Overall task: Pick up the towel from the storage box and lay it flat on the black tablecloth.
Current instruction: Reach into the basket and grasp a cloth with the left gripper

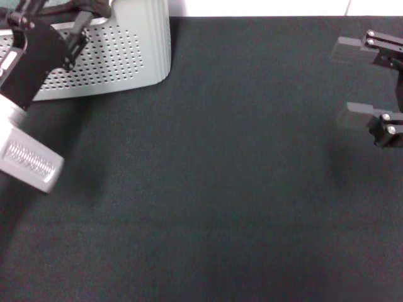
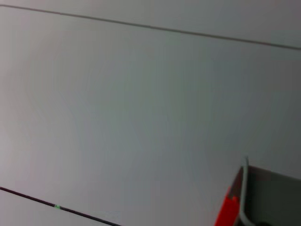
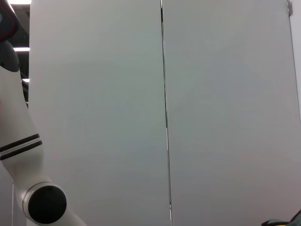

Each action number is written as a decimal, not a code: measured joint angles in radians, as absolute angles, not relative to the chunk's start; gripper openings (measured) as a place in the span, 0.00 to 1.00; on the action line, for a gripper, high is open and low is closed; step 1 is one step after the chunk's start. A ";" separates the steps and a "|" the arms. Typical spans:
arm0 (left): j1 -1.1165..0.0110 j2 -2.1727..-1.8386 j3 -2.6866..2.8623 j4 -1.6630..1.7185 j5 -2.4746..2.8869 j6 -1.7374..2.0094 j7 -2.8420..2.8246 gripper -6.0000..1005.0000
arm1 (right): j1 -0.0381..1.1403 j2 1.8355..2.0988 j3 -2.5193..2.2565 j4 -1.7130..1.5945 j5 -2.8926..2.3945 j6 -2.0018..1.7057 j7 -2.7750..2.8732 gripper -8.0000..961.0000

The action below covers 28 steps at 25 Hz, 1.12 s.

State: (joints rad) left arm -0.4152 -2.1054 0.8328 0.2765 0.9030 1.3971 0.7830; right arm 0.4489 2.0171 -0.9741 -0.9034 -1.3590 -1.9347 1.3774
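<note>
The storage box (image 1: 119, 60), light grey with dotted perforated walls, stands at the far left corner of the black tablecloth (image 1: 214, 189). My left gripper (image 1: 66, 28) is at the box's near side, its black body and linkages covering part of the perforated wall. The towel is partly hidden from view. My right gripper (image 1: 349, 83) hovers open above the cloth at the right edge, its two grey fingers spread wide with nothing between them. Neither wrist view shows the box or the cloth.
The left arm's white and black wrist (image 1: 28, 157) reaches in over the cloth's left side. Beyond the cloth's far edge lies a white surface (image 1: 264, 7). Both wrist views face white wall panels (image 3: 188, 113); the robot's white body (image 3: 19, 155) shows in the right one.
</note>
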 joint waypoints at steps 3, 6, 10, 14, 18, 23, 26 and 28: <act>-0.416 -2.106 0.836 0.236 0.906 1.403 0.785 0.73 | 0.451 2.017 -0.974 -0.903 -1.359 -1.934 1.377 0.80; -0.431 -2.106 0.836 0.185 0.905 1.398 0.781 0.73 | 0.454 2.017 -0.974 -0.903 -1.359 -1.934 1.377 0.80; -0.460 -2.105 0.834 0.136 0.902 1.391 0.749 0.73 | 0.452 2.017 -0.974 -0.903 -1.359 -1.934 1.377 0.80; -0.476 -2.106 0.829 0.128 0.900 1.366 0.706 0.72 | 0.449 2.017 -0.974 -0.903 -1.359 -1.935 1.378 0.80; -0.487 -2.106 0.828 0.124 0.896 1.356 0.675 0.70 | 0.446 2.017 -0.974 -0.903 -1.359 -1.936 1.377 0.80; -0.497 -2.105 0.829 0.123 0.878 1.356 0.640 0.67 | 0.444 2.019 -0.974 -0.903 -1.359 -1.936 1.378 0.80; -0.505 -2.105 0.828 0.119 0.873 1.351 0.622 0.65 | 0.444 2.019 -0.974 -0.903 -1.359 -1.937 1.377 0.80; -0.509 -2.105 0.828 0.116 0.872 1.343 0.618 0.63 | 0.443 2.019 -0.974 -0.903 -1.359 -1.938 1.377 0.80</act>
State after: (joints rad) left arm -0.5093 -2.1048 0.8282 0.1157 0.8724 1.3428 0.6183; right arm 0.4435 2.0187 -0.9740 -0.9035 -1.3591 -1.9376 1.3775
